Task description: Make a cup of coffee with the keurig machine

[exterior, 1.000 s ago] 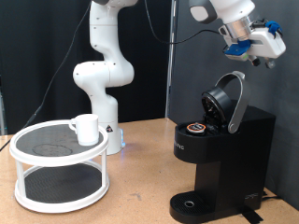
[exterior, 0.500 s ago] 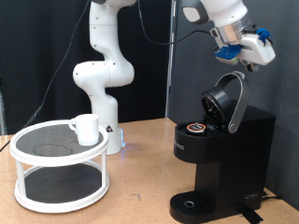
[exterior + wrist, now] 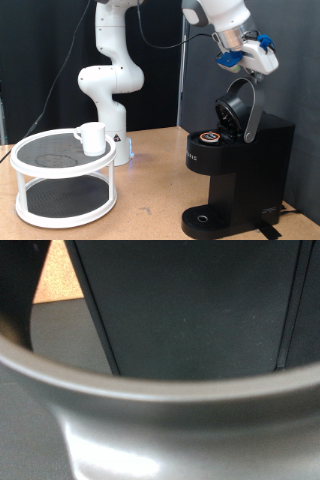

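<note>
While the keurig (image 3: 235, 165) stood at the exterior view's right with its hinged lid (image 3: 241, 108) raised, a small pod (image 3: 208, 137) with a brownish top sat in the open chamber at its front. Its round drip base (image 3: 205, 218) lay bare below. Well apart, at the exterior view's left, a white two-tier stand (image 3: 62, 180) held the cup (image 3: 91, 138) on its upper shelf, handle turned toward the left. Between stand and keurig rose the arm's white base column (image 3: 108, 85), and a dark vertical panel (image 3: 186, 80) stood behind the machine.

From the top of the exterior view the arm reached down and to the right, its wrist tilted, with the gripper (image 3: 250, 58) right at the top of the raised lid. The fingers were together, below the blue and white parts of the hand. Nothing showed between them.

From the wrist, only a blurred curved grey rim (image 3: 150, 410) filled the lower part, with dark panels behind it and a patch of brown tabletop (image 3: 60, 275) at one corner.
</note>
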`<state>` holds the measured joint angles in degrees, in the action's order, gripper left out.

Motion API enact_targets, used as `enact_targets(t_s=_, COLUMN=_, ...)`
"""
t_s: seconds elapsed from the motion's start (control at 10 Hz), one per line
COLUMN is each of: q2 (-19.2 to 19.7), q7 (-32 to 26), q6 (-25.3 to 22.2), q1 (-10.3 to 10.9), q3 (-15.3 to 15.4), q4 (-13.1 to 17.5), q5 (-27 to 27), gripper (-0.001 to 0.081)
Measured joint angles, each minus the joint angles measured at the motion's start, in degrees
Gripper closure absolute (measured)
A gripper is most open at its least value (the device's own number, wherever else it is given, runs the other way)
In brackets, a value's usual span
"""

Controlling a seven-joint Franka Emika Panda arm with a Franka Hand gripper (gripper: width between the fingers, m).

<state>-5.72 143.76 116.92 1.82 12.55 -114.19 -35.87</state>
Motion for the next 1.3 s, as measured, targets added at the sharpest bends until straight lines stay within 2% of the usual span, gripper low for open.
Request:
enact_targets(t_s=0.3, q2=-2.2, q7=-1.6, q6=-1.7, q1=-1.1, q3=-1.9, q4=-1.6, q5=0.0, gripper=0.0806)
enact_targets(t_s=0.7, q2=-4.3, q7=-1.6, q6=-2.5, q1=-3.9, q3=-4.1, q4=-4.3, q5=2.9, gripper=0.0806)
enact_targets(t_s=0.9, q2=-4.7, q7=-1.6, q6=-1.3, q1=-5.5, q3=-4.7, q4=-6.2, q5=6.2, gripper=0.0806)
enact_targets(t_s=1.3, q2=-4.1, q7=-1.3, q6=4.0, q1=-7.7, q3=-4.9, q4=-10.8, q5=11.1, gripper=0.0806)
